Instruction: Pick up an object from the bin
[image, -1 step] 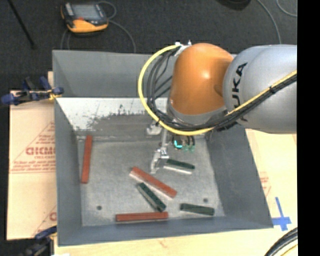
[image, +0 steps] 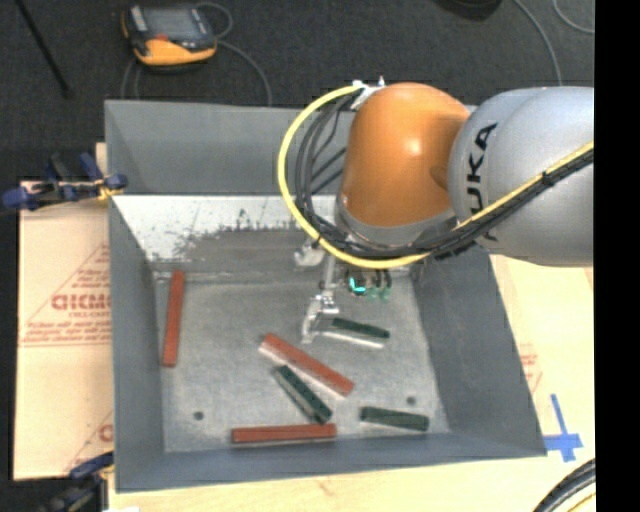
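Gripper (image: 322, 316) hangs low over the middle of the bin (image: 132, 300) floor, beneath the orange wrist cover; whether it is open or closed cannot be told. Along the near wall lies a long red-brown bar (image: 283, 433), with a short green bar (image: 393, 419) toward the near right corner. Farther in, a slanted green bar (image: 303, 393) meets a reddish bar (image: 306, 364). Beyond them, a dark green bar on a pale strip (image: 358, 328) lies just beside the gripper, stretching toward the right wall. A red bar (image: 173, 318) lines the left wall.
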